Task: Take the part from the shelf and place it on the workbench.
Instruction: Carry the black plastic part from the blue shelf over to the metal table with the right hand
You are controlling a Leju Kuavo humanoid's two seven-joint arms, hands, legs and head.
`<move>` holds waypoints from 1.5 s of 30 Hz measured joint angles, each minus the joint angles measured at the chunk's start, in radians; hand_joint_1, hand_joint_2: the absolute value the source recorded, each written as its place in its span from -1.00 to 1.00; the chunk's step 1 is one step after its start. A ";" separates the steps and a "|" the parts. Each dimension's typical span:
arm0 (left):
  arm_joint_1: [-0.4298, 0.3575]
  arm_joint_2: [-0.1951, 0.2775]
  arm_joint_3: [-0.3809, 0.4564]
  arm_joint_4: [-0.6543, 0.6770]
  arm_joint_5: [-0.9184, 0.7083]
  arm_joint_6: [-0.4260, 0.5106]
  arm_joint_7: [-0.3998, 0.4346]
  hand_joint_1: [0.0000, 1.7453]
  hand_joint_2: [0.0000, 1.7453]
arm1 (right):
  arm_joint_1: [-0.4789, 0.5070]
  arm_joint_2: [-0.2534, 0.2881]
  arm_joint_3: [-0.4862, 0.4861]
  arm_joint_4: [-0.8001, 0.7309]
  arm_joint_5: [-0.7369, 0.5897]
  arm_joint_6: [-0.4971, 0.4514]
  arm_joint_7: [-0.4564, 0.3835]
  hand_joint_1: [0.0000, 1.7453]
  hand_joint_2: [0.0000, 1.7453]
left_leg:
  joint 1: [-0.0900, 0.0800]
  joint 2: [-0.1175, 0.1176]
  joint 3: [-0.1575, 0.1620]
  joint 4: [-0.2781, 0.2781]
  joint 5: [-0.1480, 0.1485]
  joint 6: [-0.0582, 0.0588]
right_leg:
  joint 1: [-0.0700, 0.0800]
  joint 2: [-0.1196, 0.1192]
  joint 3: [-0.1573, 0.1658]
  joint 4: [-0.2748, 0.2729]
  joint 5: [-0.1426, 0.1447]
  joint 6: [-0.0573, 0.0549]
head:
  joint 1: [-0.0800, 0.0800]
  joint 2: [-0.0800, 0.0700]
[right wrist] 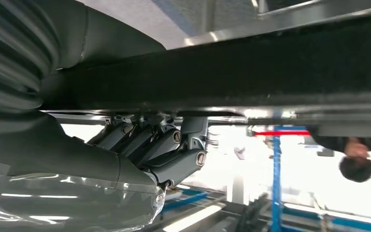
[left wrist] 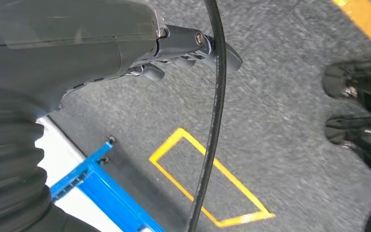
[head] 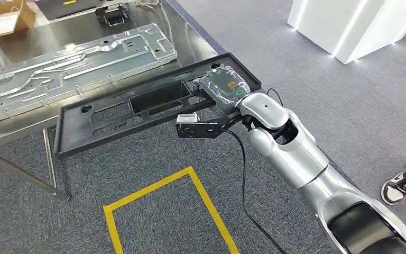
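Right hand (head: pixel 219 98) grips the black plastic frame (head: pixel 137 108) at its end, the frame in the air beside the steel surface (head: pixel 26 47); carrying looks underway, with placement still to come.

Grey carpet floor (head: pixel 349 106) carries a yellow taped rectangle (head: pixel 164 182). A steel worktop (head: pixel 31 39) stands upper left; a white lit block (head: pixel 349 26) stands upper right.

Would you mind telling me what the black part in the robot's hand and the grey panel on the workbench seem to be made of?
Black part: probably moulded plastic, matte, with ribs and cut-outs. Grey panel: likely stamped sheet metal, dull silver with pressed ridges. Workbench: brushed steel, by its sheen.
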 joint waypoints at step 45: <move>-0.008 0.015 -0.029 0.000 -0.016 -0.017 -0.006 -1.00 1.00 | -0.009 0.067 0.039 0.050 0.049 -0.018 -0.002 0.92 1.00 | 0.009 0.058 0.058 -0.079 0.030 0.028 | 0.006 -0.030 -0.019 0.048 -0.037 0.044 | 0.000 0.000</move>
